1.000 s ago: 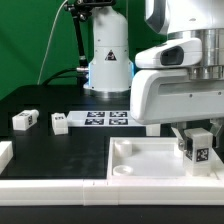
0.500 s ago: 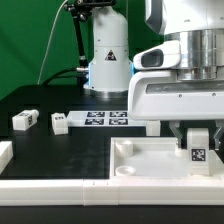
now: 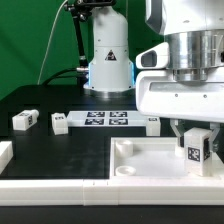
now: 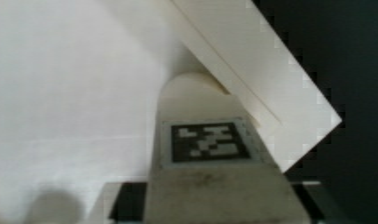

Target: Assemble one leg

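Leg [image 3: 197, 150]: white block, tag facing out, pinched upright between the fingers [image 3: 178, 134], over the white panel [image 3: 140, 160]. Three similar blocks [image 3: 25, 120] on bench [image 3: 60, 150].

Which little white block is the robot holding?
The leg with the tag, pinched in the gripper over the big white panel. Three other blocks lie loose on the black table.

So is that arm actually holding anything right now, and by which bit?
Yes: the end effector holds the leg, a small white tagged block, gripped by its upper end between the two fingers, tag facing out, over the white panel.
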Tool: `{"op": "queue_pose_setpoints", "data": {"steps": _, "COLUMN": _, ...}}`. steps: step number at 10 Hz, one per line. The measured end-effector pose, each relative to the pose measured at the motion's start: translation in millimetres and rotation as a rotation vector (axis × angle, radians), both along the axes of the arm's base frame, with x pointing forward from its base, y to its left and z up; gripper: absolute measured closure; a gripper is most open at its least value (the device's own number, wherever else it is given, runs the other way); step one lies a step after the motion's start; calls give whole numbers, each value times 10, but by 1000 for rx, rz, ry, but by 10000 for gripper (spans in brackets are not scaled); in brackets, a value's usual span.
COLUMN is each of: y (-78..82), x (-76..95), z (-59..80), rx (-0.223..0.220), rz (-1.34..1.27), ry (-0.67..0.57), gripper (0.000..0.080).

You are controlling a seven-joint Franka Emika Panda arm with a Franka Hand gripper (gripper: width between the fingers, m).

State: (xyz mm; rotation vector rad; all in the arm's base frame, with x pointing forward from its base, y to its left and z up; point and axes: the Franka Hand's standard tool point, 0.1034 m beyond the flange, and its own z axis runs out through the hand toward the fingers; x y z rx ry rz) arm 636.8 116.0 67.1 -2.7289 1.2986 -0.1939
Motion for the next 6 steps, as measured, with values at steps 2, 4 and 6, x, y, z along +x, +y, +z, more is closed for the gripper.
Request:
{"op": "queue_pose_setpoints", "data": {"steps": 2, "y": 1, "x": 1, "z": 0, "rx": -3, "rz": 18, "ry": -1, "gripper": 509}}
{"op": "queue_pose_setpoints", "data": {"steps": 4, "y": 0, "x": 1, "z": 1, "rx": -14, "rz": 83, "ry": -4, "gripper": 207}}
{"op": "queue_pose_setpoints", "data": {"steps": 6, "y": -3, "x": 6, "z": 3, "rx": -54, "rz": 310, "ry": -17, "gripper": 162}}
